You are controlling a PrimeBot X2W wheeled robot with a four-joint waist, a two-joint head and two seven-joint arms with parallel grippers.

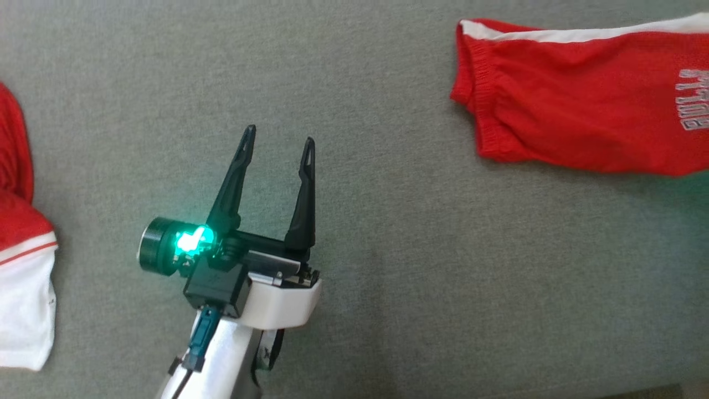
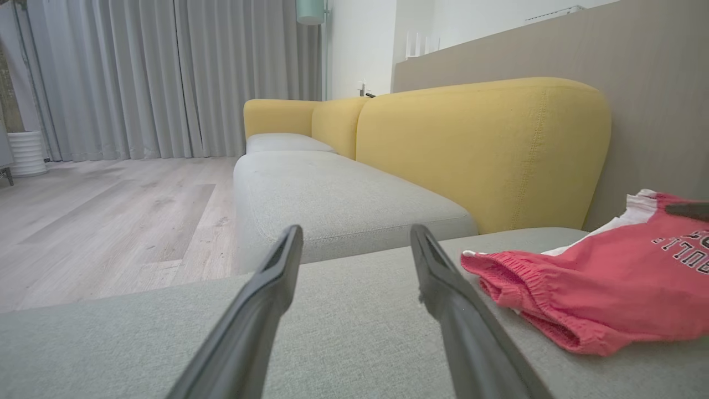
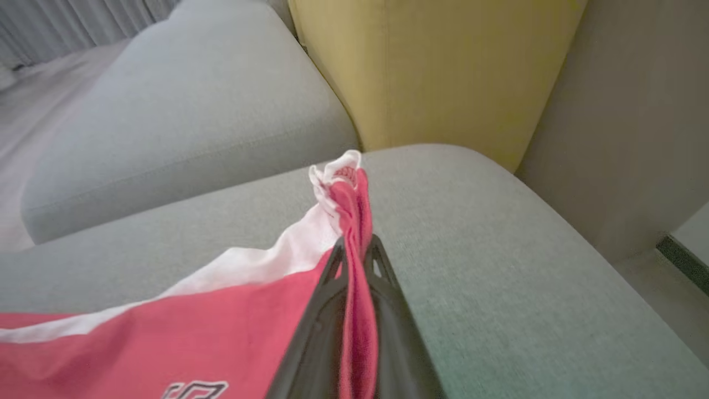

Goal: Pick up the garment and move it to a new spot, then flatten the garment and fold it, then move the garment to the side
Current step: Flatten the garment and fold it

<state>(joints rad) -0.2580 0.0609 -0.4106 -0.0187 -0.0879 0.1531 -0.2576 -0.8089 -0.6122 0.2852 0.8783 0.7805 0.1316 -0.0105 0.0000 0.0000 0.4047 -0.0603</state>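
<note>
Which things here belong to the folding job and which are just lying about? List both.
Job: red garment with white stripe; right gripper shut on its edge; left gripper open over the grey cushion.
Lying about: second red-and-white garment at the left; yellow backrest; curtains.
</note>
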